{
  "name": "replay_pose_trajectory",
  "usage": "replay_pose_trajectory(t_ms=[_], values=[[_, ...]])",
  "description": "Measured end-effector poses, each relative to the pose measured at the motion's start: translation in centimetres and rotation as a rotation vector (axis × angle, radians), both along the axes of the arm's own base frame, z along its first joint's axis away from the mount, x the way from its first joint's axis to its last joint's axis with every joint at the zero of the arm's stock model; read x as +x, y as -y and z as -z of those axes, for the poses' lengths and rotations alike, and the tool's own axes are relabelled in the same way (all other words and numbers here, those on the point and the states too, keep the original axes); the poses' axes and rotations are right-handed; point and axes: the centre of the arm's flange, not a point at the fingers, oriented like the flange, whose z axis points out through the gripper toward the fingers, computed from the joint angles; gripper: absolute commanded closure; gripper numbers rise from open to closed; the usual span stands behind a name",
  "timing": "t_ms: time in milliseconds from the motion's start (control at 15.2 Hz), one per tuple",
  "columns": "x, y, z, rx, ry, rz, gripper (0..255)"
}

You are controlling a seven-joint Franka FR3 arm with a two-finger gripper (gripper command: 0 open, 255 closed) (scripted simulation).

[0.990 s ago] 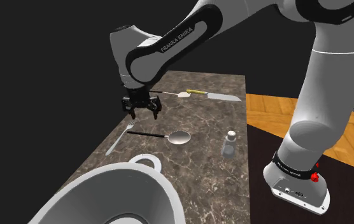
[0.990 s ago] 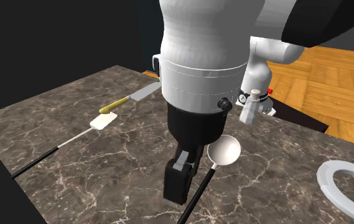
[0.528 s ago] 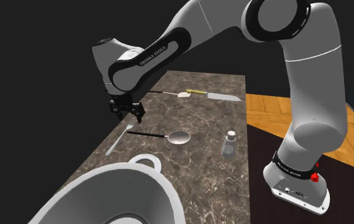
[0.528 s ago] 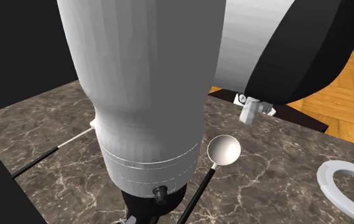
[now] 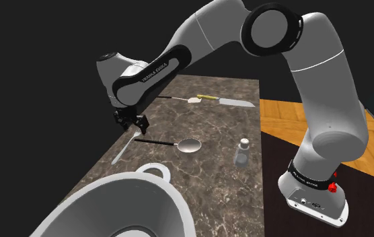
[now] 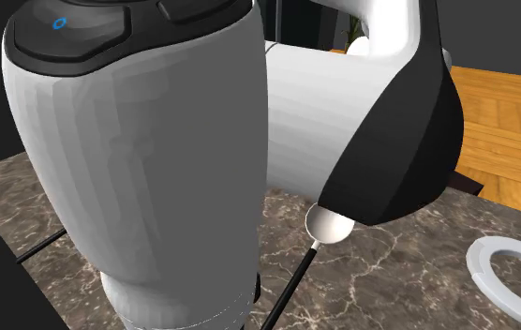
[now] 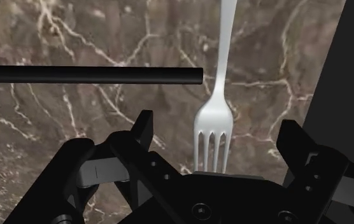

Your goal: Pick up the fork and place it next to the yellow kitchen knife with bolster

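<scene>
The dark veined counter (image 5: pixel 212 168) runs away from the stand, and the white arm (image 5: pixel 327 87) arches over it toward its long edge on the shoulder view's left. A big white bowl (image 5: pixel 145 202) fills the counter's near end. The black jaws hang low over that long edge, spread wide and holding nothing. In the wrist view the prongs of the fork (image 7: pixel 215 118) sit in the gap between the two fingers, touching neither. A ladle (image 5: pixel 191 144) lies across the middle of the counter, and its black handle ends just beside the fork's neck. The yellow-handled knife (image 5: pixel 229 102) lies near the far end. The pale fork lies flat (handle and prongs both on the stone). Its long axis follows the left edge, with the prongs toward the far end and the handle toward the bowl. A small shaker (image 5: pixel 243 151) stands upright nearer the stand-side edge.
</scene>
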Motion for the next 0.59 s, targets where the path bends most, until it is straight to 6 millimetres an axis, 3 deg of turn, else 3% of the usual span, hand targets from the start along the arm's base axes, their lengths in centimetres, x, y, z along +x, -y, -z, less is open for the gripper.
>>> replay_pose_trajectory(t_ms=[198,528,594], values=[[0.17,0.11,1.3,0.0,0.0,0.001,0],[0.17,0.01,1.54,0.0,0.0,0.0,0],[0.17,0.01,1.54,0.0,0.0,0.0,255]])
